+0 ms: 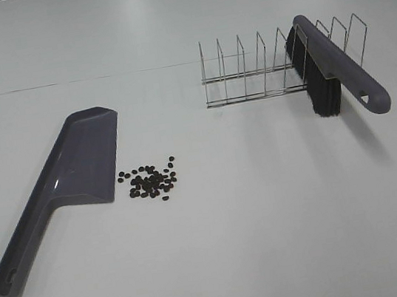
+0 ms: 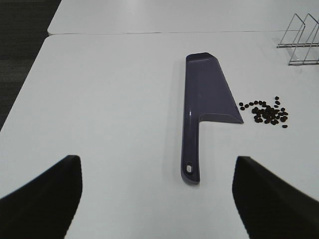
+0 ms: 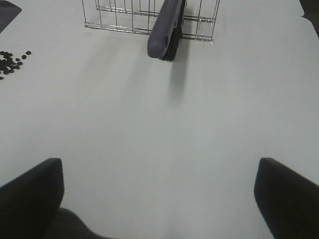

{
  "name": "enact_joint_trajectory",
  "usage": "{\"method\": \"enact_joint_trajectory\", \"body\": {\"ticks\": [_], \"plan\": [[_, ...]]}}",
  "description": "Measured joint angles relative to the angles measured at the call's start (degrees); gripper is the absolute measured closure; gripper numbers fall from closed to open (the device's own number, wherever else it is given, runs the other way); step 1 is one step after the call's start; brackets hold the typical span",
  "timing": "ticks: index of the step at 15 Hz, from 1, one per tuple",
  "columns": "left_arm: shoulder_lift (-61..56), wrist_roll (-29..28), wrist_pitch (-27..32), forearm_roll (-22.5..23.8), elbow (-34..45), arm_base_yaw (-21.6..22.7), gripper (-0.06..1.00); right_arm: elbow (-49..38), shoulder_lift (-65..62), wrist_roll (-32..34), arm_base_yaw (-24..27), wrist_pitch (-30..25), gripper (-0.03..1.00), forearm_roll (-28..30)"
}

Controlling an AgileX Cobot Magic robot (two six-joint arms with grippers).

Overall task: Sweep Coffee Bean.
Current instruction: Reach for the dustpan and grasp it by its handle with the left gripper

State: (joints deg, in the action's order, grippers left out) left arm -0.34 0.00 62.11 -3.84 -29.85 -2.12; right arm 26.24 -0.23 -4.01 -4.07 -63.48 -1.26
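Nothing to read here: no lettering, label or number shows on the purple dustpan (image 1: 84, 158), the brush (image 1: 340, 67) or the wire rack (image 1: 251, 98). A moulded mark by the dustpan's handle hole, if any, is too small to tell.

The left gripper (image 2: 155, 162) is partly open: its two dark fingers (image 2: 45, 199) stand apart, at 9 and 3 o'clock of its own axis. The right gripper (image 3: 159, 164) has the same pose, but with its fingers (image 3: 284, 194) spread wide, and both are held in the air.
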Motion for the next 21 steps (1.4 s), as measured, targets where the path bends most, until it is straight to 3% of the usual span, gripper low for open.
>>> {"method": "enact_joint_trajectory", "body": {"ticks": [17, 21], "plan": [[41.4, -6.4, -0.5, 1.4, -0.3, 0.0, 0.19, 0.0, 0.0, 0.0, 0.0, 0.0, 0.04, 0.0], [50.5, -8.7, -5.0, 1.5, -3.6, 0.0, 0.20, 0.0, 0.0, 0.0, 0.0, 0.0, 0.04, 0.0]]}}
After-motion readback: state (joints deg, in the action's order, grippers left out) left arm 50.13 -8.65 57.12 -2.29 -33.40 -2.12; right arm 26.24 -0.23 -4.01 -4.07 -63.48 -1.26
